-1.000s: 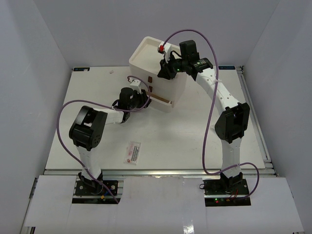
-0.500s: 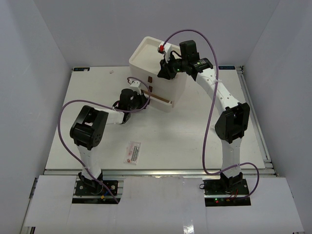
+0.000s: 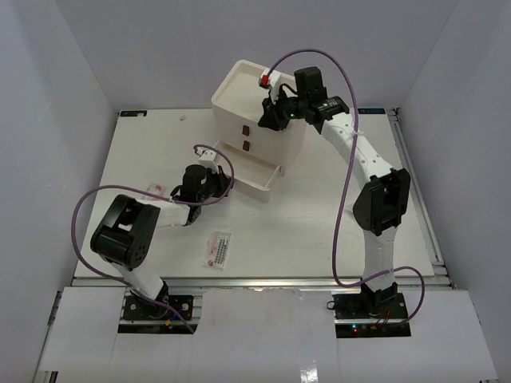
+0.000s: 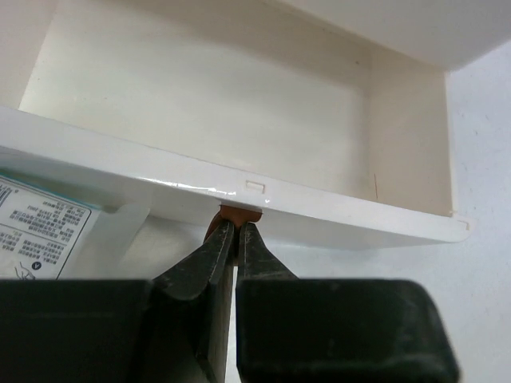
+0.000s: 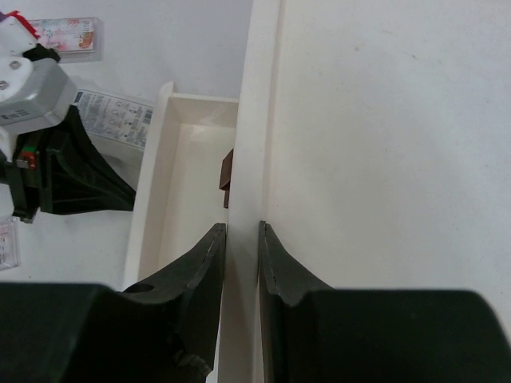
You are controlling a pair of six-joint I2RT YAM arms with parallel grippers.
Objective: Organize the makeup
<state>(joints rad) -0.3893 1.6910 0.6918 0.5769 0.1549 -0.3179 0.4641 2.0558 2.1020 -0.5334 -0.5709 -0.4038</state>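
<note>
The cream box (image 3: 263, 104) stands at the back middle, its bottom drawer (image 3: 257, 177) pulled out. The drawer's inside shows bare in the left wrist view (image 4: 335, 209). My left gripper (image 3: 212, 180) is shut on the drawer's brown handle (image 4: 234, 215). My right gripper (image 3: 274, 114) is shut on the box's top front rim (image 5: 243, 231). A pink-red printed sachet (image 3: 217, 249) lies on the table near the front. Another sachet (image 3: 156, 189) lies by the left arm. A blue-printed sachet (image 4: 40, 231) lies left of the drawer and also shows in the right wrist view (image 5: 112, 118). Sponges, tube and bottle are out of view.
Two shut upper drawers carry brown handles (image 3: 247, 137). White walls close in the table (image 3: 319, 223) at the back and both sides. A pink-printed sachet (image 5: 64, 36) lies beyond the left arm (image 5: 72, 171) in the right wrist view.
</note>
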